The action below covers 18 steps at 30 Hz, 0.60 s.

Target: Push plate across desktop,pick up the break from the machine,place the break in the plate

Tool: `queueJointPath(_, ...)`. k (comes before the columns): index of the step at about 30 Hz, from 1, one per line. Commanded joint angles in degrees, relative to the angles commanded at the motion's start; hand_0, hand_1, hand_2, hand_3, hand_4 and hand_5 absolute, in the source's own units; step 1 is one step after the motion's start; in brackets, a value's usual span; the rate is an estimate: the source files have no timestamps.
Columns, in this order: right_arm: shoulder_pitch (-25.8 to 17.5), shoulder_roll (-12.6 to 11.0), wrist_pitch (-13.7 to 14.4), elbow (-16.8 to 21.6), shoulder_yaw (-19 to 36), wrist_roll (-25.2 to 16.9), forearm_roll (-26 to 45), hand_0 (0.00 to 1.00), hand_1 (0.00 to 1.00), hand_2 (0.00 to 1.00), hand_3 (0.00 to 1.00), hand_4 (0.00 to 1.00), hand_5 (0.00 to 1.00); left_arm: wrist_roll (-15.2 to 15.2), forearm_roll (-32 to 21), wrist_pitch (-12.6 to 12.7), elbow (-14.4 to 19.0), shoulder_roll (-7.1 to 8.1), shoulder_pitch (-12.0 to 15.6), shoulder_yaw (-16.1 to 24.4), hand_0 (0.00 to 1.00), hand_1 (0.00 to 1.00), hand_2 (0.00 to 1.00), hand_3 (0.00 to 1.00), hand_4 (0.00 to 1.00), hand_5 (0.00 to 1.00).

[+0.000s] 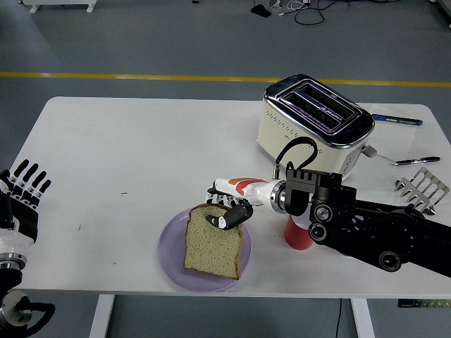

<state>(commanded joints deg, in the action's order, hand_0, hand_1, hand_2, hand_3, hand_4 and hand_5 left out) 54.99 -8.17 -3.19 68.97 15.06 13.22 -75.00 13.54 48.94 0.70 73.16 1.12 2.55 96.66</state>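
One bread slice (213, 243) in right hand (229, 213) over one plate (171, 246).

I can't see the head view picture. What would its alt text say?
A black right robot hand holds a bread slice over a purple plate near the white table's front edge. Behind stand a cream toaster and a partly hidden red mug; the left robot hand rests open at the left edge.

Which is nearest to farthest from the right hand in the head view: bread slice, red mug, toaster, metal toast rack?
From the right hand:
1. Brown bread slice: in its fingers, over the round purple plastic plate.
2. Red mug: just right of it, mostly hidden by the arm.
3. Cream and chrome toaster: behind, farther up the table.
4. Metal toast rack: far right edge.
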Motion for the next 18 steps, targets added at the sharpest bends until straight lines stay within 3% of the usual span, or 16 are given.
queueJointPath(2, 0.1, 0.9, 0.6, -1.5, -0.1, -0.9, 1.1, 0.119, 0.152, 0.286, 0.341, 0.259, 0.145, 0.0, 0.0, 0.0, 0.0, -0.01, 0.0, -0.2, 0.801, 0.805, 0.845, 0.8, 0.509, 0.998)
queueJointPath(3, 0.2, 1.6, 0.8, -2.7, -0.1, -1.8, 1.5, 0.268, 0.275, 0.358, 0.401, 0.279, 0.127, 0.0, 0.0, 0.0, -0.1, -0.01, 0.0, -0.3, 0.802, 0.805, 0.846, 0.801, 0.51, 0.998)
queueJointPath(8, 0.1, 3.5, 1.7, -6.3, -0.4, -4.2, 3.6, 0.268, 0.275, 0.358, 0.401, 0.279, 0.127, 0.1, -0.1, 0.1, -0.1, 0.0, 0.2, -0.5, 0.802, 0.805, 0.846, 0.801, 0.51, 0.998)
queueJointPath(9, 0.0, 3.7, 1.6, -6.9, -0.5, -4.4, 3.9, 0.332, 0.354, 0.413, 0.445, 0.283, 0.128, 0.1, -0.1, 0.1, -0.1, -0.01, 0.2, -0.5, 0.802, 0.806, 0.846, 0.801, 0.512, 0.998)
queueJointPath(18, -0.9, 5.6, 0.7, -12.8, -2.5, -7.0, 4.8, 0.348, 0.396, 0.452, 0.481, 0.283, 0.147, 0.4, -0.2, 0.3, -0.2, -0.03, 0.1, -0.2, 0.802, 0.805, 0.846, 0.801, 0.511, 0.998)
